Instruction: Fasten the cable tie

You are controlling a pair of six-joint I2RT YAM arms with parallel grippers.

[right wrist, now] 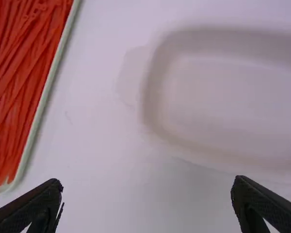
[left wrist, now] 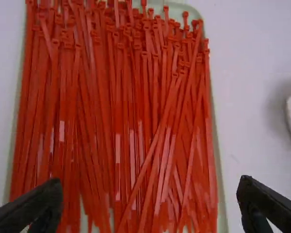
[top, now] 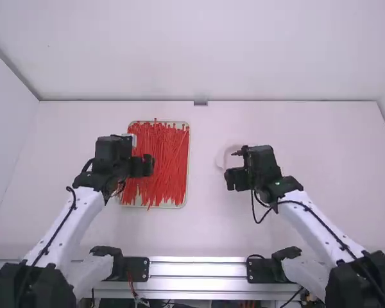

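Directly beneath the left gripper [left wrist: 150,206], a heap of red cable ties [left wrist: 116,121] is lying on a pale tray [left wrist: 215,145]. The gripper's fingers [left wrist: 36,206] are standing wide apart over the near end of the heap, gripping nothing. Just ahead of the right gripper [right wrist: 148,206], a shallow white dish [right wrist: 223,107] is sitting on the table [top: 308,141]. This gripper's fingers [right wrist: 262,204] are also spread wide and are holding nothing, hovering over the tabletop just on the near side of the dish.

Cable ties [left wrist: 116,121] lie on a tray [right wrist: 44,104], left of a dish [right wrist: 223,97].
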